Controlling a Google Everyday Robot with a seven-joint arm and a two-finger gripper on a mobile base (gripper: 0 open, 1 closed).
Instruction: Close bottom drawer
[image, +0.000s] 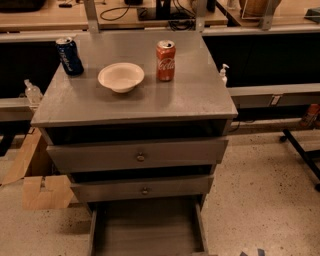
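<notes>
The counter (200, 97) is carrying a blue can (69, 56), a bowl (121, 76) and a red can (165, 60).

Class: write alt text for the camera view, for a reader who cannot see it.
The bottom drawer of a grey three-drawer cabinet is pulled far out; the middle drawer and top drawer stand slightly ajar. On top sit a blue can, a white bowl and a red Coca-Cola can. The gripper is not in view.

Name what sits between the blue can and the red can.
A white bowl, touching neither the blue can nor the red can, seen in the camera view. The gripper is not in view.
</notes>
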